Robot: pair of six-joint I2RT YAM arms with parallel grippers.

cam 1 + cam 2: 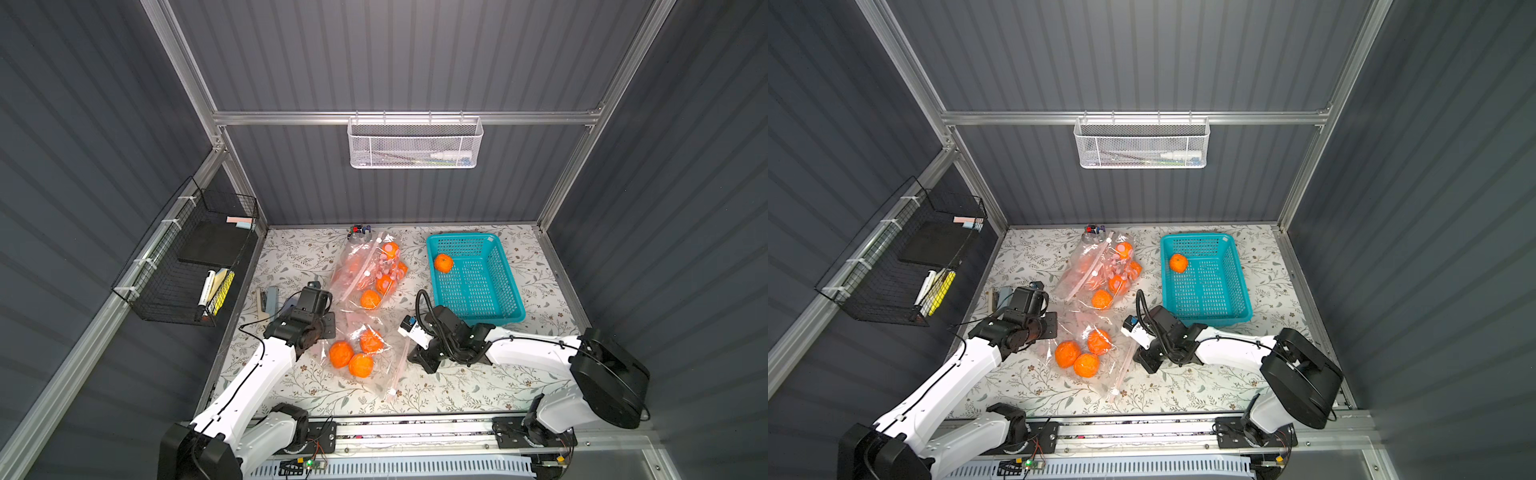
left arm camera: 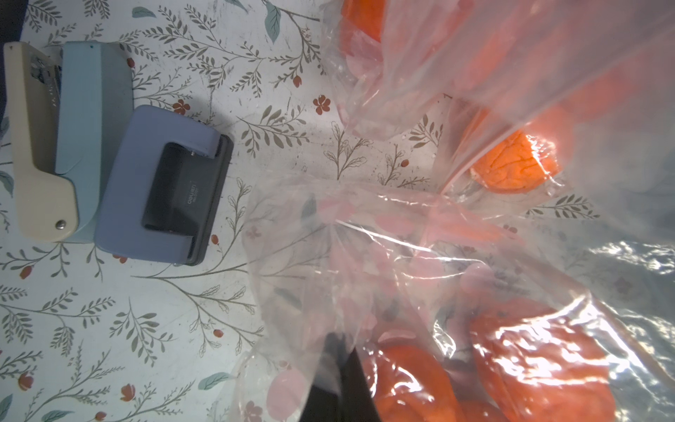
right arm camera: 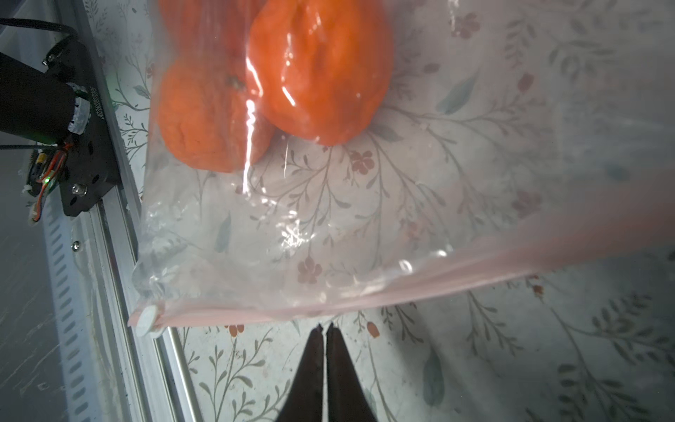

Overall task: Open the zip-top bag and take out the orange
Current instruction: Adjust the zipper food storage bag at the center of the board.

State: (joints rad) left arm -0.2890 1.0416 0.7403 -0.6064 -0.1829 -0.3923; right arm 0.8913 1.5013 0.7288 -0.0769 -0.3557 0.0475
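Looking at the near zip-top bag (image 1: 386,370): it lies flat on the floral tabletop (image 1: 457,390) between the two arms, with three oranges (image 1: 360,365) bunched inside, toward the left arm's side.

Left gripper (image 2: 338,345) is clenched. The wrist view shows its dark fingers under the clear film, with creases pulled tight toward them, so it reads as a grip on the bag's edge away from the zip.

Right gripper (image 3: 325,327): jaws are together with only a hairline gap. The tips sit right at the outer edge of the pink zip strip (image 3: 365,303). Can't tell if any film is caught between them; it looks empty.

The strip looks flat and sealed along the visible run. The white slider (image 3: 148,319) sits at the strip's end nearest the front rail (image 3: 109,226), well off to the side of the right fingertips.

In the right wrist view, two of the oranges press against the film, well apart from the strip.

A far zip-top bag (image 1: 365,266) lies toward the back wall with more oranges inside. The teal basket (image 1: 461,237) is beside it on the right arm's side and has a single orange (image 1: 443,262) in a far corner.

A hole punch (image 2: 164,186) and a stapler (image 2: 54,146) lie touching each other, near the left gripper and apart from the bags.
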